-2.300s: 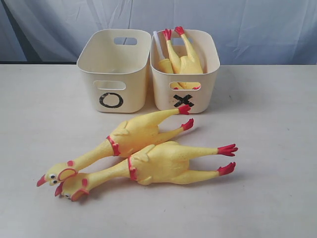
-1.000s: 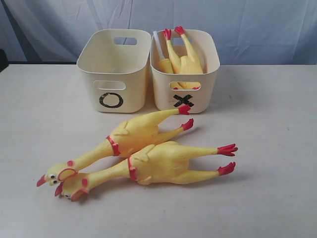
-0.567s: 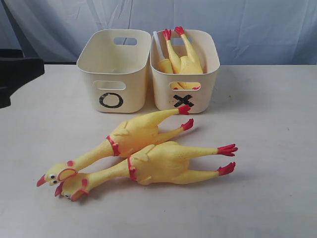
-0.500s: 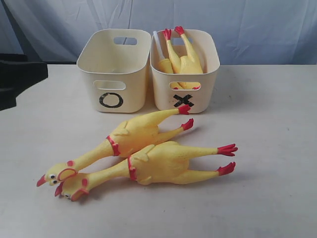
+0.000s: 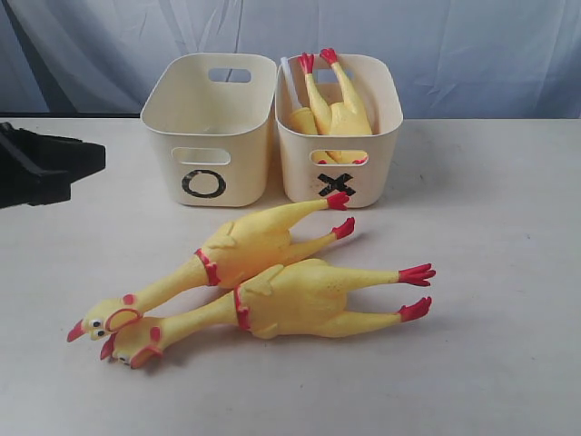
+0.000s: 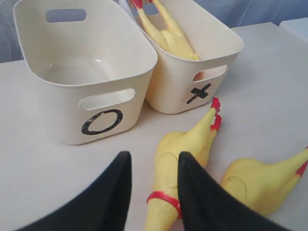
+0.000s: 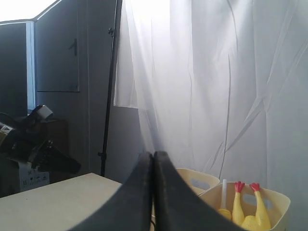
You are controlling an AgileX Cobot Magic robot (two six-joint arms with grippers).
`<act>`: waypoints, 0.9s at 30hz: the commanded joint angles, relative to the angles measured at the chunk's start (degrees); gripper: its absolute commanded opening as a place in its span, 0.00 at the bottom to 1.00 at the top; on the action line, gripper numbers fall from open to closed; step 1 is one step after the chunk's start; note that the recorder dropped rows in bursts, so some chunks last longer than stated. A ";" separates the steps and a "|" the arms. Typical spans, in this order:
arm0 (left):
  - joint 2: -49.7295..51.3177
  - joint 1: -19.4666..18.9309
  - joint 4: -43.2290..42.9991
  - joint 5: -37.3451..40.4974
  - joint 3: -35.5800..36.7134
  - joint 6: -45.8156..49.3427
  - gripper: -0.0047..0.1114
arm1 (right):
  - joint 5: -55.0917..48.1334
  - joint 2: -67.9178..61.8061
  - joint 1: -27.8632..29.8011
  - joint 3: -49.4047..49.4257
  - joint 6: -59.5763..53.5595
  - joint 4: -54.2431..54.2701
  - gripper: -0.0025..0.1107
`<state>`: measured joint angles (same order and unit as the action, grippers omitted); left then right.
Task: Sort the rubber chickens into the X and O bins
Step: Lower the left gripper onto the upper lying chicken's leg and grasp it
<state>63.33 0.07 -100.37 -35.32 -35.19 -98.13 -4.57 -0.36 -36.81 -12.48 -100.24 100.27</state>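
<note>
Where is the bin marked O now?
In the exterior view, the O bin stands just left of the X bin, behind the two lying rubber chickens.

The two rubber chickens point(image 5: 295, 298) on the off-white table point(image 5: 490, 227) are bright yellow with red combs, beaks, neck rings and feet (their eyes white with black dots), and the binned chicken point(image 5: 338, 113) shows the same yellow with red feet. Both tubs are plain cream, the O bin point(image 5: 245, 173) marked with a black ring and the X bin point(image 5: 300, 177) with a black cross. The left gripper point(image 6: 154, 161) and right gripper point(image 7: 153, 156) are black, and the curtain point(image 5: 472, 54) is pale blue-white with grey folds.
</note>
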 commanded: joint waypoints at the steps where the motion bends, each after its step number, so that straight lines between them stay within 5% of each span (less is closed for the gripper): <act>1: 0.19 5.10 0.43 3.91 -0.27 1.30 0.36 | 0.28 0.36 0.16 0.30 0.03 -0.32 0.01; 10: 2.29 14.71 0.43 13.71 -0.27 -0.65 0.37 | 0.64 0.36 0.16 0.30 0.03 -0.32 0.01; 15: 3.63 14.88 29.27 12.74 1.90 27.06 0.37 | 0.64 0.36 0.16 0.30 0.03 -0.32 0.01; 19: 3.72 15.29 44.47 14.95 3.73 37.83 0.42 | 0.64 0.36 0.16 0.30 0.03 -0.32 0.01; 24: 5.74 22.60 72.02 31.07 3.44 64.68 0.50 | 0.24 0.36 0.16 0.30 0.03 -0.32 0.01; 27: 7.17 26.04 78.38 39.04 0.98 70.50 0.48 | 0.24 0.36 0.16 0.30 0.03 -0.32 0.01</act>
<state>69.60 24.18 -27.14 -1.61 -32.49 -31.91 -4.38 -0.36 -36.81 -12.48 -100.13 100.27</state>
